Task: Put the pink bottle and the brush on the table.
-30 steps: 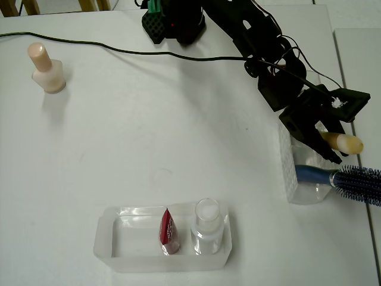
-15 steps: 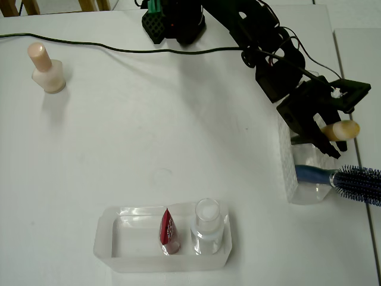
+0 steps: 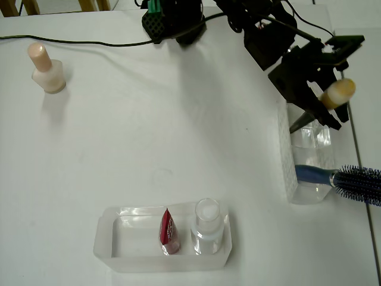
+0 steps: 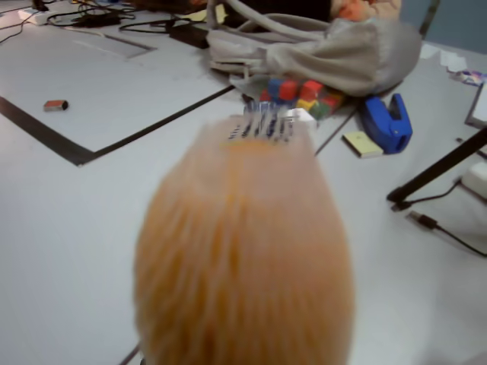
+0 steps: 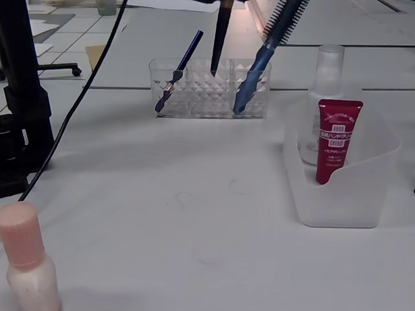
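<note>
The small pale peach-pink bottle with a narrower pink cap (image 3: 46, 70) stands upright on the plain white worktop (image 3: 149, 119), well apart from the clear divided organiser (image 3: 306, 161). The slim dark-handled makeup brush with a soft cream-tan rounded tip (image 3: 337, 93) hangs tilted, its handle's lower end above that organiser.

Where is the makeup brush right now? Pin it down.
In the overhead view the makeup brush is at upper right, held in the pincer above the clear organizer, its handle tip still pointing into it, beyond the blue hairbrush.
</note>
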Robot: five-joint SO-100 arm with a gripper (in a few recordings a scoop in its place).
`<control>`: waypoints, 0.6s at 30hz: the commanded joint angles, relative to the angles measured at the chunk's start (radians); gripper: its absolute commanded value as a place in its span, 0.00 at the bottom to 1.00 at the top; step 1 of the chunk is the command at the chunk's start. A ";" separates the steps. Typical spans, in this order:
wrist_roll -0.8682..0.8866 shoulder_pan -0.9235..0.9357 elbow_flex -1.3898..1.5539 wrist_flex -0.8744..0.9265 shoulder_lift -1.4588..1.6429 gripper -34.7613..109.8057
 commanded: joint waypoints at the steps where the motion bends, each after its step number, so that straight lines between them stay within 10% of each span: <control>1: -0.005 0.003 -0.040 0.028 0.130 0.24; 18: -0.020 0.370 0.077 0.273 0.422 0.24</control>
